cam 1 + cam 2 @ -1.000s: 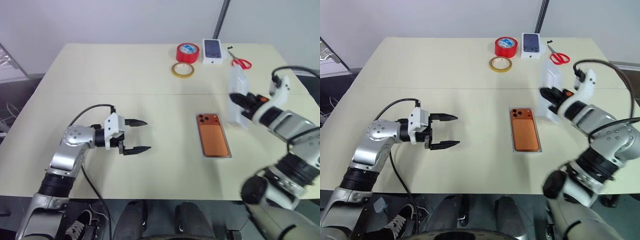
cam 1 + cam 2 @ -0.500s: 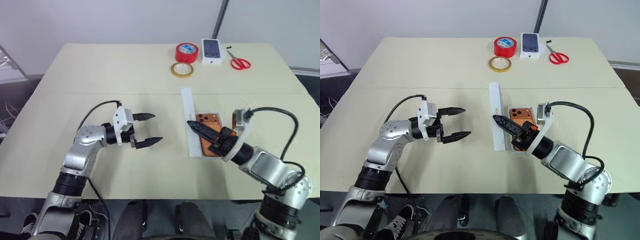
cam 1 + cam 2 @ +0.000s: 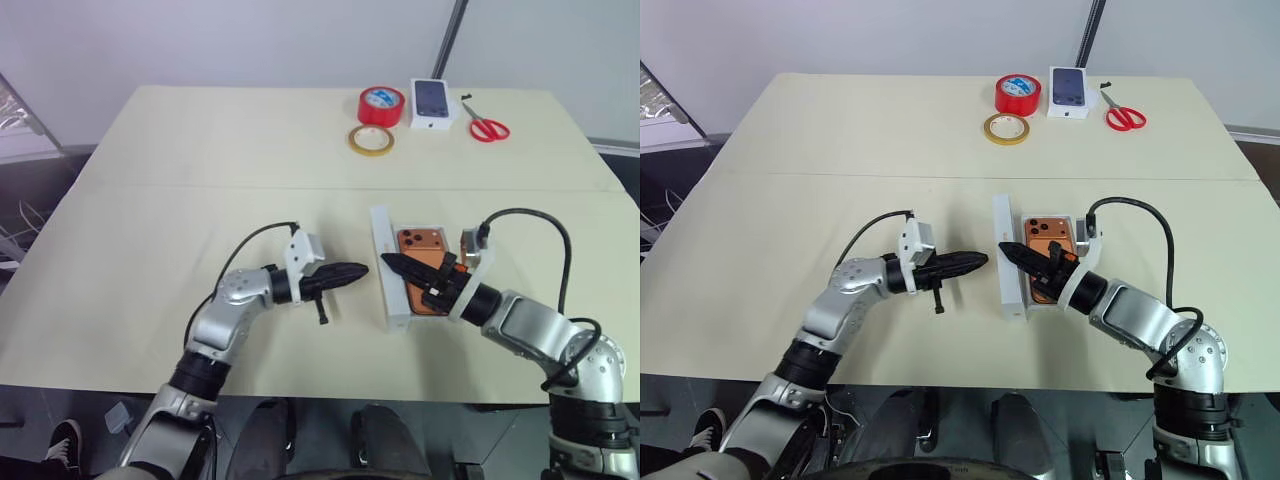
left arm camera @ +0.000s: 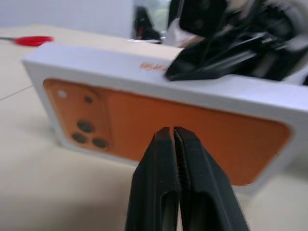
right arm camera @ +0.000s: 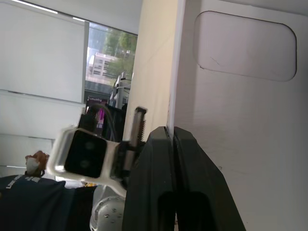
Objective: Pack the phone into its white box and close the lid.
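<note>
While I lean over the surface (image 3: pixel 150 200), my left fingers (image 3: pixel 362 271) are pressed tight together with nothing between them. They point level at the phone (image 3: pixel 425 243) from its left side, and their tips are just short of the lid (image 3: pixel 381 235).

The lid stands on one long edge, hard against the phone's left side, with its hollow turned toward the phone. From my left wrist, an orange face with dark lenses in a white frame rises just past my fingertips. I cannot tell whether that face is part of the lid.

My right fingers (image 3: pixel 390 262) reach in across the phone from its right. They are closed to a thin pinch on the lid's upper wall, one finger inside the hollow and one outside. From my right wrist I see the lid's white inner side with a rounded recess.

The phone lies flat on its face in the white box (image 3: pixel 1050 216), lenses at the far end, and my right fingers cover part of it.

Well beyond the phone lies a yellow tape ring (image 3: pixel 370 140). Past that, near the far edge, come a red tape roll (image 3: pixel 381 104), a white box with a phone picture (image 3: pixel 432 102) and red scissors (image 3: pixel 487 128).
</note>
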`<action>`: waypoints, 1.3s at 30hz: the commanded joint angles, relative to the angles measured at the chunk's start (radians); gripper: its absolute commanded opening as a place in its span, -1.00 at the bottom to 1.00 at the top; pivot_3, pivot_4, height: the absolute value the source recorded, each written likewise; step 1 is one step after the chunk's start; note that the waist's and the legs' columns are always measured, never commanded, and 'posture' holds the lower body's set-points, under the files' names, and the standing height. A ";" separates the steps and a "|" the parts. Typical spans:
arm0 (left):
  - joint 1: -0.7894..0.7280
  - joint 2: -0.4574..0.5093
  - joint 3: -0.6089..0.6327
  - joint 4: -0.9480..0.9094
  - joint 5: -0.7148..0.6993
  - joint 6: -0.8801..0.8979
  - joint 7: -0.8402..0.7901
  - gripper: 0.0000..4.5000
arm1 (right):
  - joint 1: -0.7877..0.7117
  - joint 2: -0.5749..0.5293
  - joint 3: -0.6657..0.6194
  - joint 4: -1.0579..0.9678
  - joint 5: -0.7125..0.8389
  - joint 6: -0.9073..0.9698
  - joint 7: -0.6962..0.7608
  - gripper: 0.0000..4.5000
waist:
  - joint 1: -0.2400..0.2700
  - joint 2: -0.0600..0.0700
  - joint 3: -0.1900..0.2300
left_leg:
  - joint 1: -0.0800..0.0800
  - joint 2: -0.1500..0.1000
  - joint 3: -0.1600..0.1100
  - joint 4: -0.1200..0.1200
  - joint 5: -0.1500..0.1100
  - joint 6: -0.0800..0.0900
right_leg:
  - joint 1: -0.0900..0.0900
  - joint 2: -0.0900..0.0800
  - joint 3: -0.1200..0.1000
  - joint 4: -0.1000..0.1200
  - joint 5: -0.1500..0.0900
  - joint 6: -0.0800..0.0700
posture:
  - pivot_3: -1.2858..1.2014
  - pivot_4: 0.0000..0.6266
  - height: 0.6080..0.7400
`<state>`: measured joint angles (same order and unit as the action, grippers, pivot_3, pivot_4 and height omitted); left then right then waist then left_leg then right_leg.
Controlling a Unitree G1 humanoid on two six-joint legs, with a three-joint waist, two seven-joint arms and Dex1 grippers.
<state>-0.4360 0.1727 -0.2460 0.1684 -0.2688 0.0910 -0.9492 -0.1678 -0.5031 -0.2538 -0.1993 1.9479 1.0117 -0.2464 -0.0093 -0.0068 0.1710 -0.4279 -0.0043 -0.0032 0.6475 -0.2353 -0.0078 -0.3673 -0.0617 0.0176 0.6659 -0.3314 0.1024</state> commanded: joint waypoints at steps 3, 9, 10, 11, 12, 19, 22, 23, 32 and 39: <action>-0.063 -0.064 0.006 0.089 0.027 -0.065 0.047 -0.99 | -0.016 -0.035 -0.018 0.010 0.023 -0.064 0.022 -1.00 | -0.001 0.000 0.000 | 0.000 0.000 0.000 0.000 0.000 0.000 | 0.000 0.000 0.000 0.000 0.000 0.000 | 0.03 -0.52 1.00; -0.089 -0.112 -0.061 0.191 0.084 -0.151 0.000 -1.00 | 0.060 -0.087 -0.035 -0.038 -0.093 -0.066 0.126 -0.87 | 0.004 -0.001 0.000 | 0.000 0.000 -0.001 0.000 0.000 0.000 | 0.001 0.001 -0.001 0.000 0.000 0.000 | 0.03 -0.52 1.00; -0.096 -0.116 -0.067 0.214 0.091 -0.166 -0.009 -1.00 | 0.064 -0.097 -0.047 -0.031 -0.111 -0.074 0.142 -0.72 | 0.004 -0.001 0.000 | 0.000 0.000 -0.001 0.000 0.000 0.001 | 0.001 0.001 -0.001 -0.001 0.000 0.000 | 0.03 -0.52 1.00; -0.101 -0.120 -0.070 0.231 0.094 -0.177 -0.014 -1.00 | 0.066 -0.104 -0.055 -0.026 -0.127 -0.080 0.154 -0.57 | 0.004 -0.001 0.000 | 0.000 0.000 -0.001 0.000 0.000 0.001 | 0.001 0.000 0.000 -0.001 0.000 0.000 | 0.03 -0.52 1.00; -0.114 -0.132 -0.068 0.254 0.094 -0.183 -0.014 -1.00 | 0.068 -0.119 -0.069 -0.010 -0.151 -0.081 0.171 -0.38 | 0.003 -0.001 0.000 | 0.000 0.000 0.000 0.000 0.000 0.001 | 0.001 0.000 0.000 -0.001 0.000 0.000 | 0.03 -0.52 1.00; -0.220 -0.251 -0.056 0.456 0.122 -0.251 0.019 -1.00 | 0.069 -0.327 -0.188 0.065 -0.516 -0.175 0.401 0.12 | 0.023 -0.001 0.001 | 0.000 -0.002 0.000 0.001 -0.001 0.001 | 0.002 0.000 -0.001 -0.002 0.000 0.000 | 0.03 -0.52 1.00; -0.236 -0.264 -0.054 0.492 0.137 -0.286 0.013 -1.00 | 0.101 -0.357 -0.118 0.019 -0.744 -0.258 0.495 0.12 | 0.020 -0.001 0.001 | 0.000 -0.001 0.000 0.001 -0.002 0.003 | 0.002 0.001 -0.001 -0.002 0.000 0.001 | 0.03 -0.52 1.00; -0.235 -0.262 -0.055 0.496 0.141 -0.295 0.007 -1.00 | 0.113 -0.355 -0.099 -0.001 -0.822 -0.301 0.516 0.01 | 0.017 -0.001 0.001 | 0.000 -0.001 0.000 0.000 -0.002 0.003 | 0.001 0.002 0.000 -0.002 0.000 0.001 | 0.03 -0.52 1.00; -0.198 -0.163 -0.030 0.390 0.128 -0.245 -0.028 -1.00 | 0.101 -0.340 0.133 -0.065 -1.370 -0.613 0.677 -0.98 | 0.015 0.001 0.001 | 0.001 0.001 0.000 0.001 -0.001 0.002 | -0.001 0.005 0.001 0.001 0.000 0.001 | 0.03 -0.52 1.00; -0.107 -0.043 -0.047 0.203 0.133 -0.108 -0.046 -1.00 | 0.082 -0.303 0.180 0.016 -1.532 -0.687 0.758 -0.98 | 0.023 0.001 0.000 | 0.001 0.000 -0.001 0.001 -0.001 0.002 | 0.001 0.002 0.001 0.000 0.000 0.001 | 0.03 -0.52 1.00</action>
<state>-0.5423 0.1382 -0.2872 0.4118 -0.1457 -0.0216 -1.0087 -0.0803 -0.8126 -0.0703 -0.1839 0.4465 0.3571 0.4931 0.0134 -0.0063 0.1715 -0.4267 -0.0047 -0.0039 0.6487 -0.2364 -0.0060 -0.3661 -0.0600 0.0179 0.6659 -0.3318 0.1032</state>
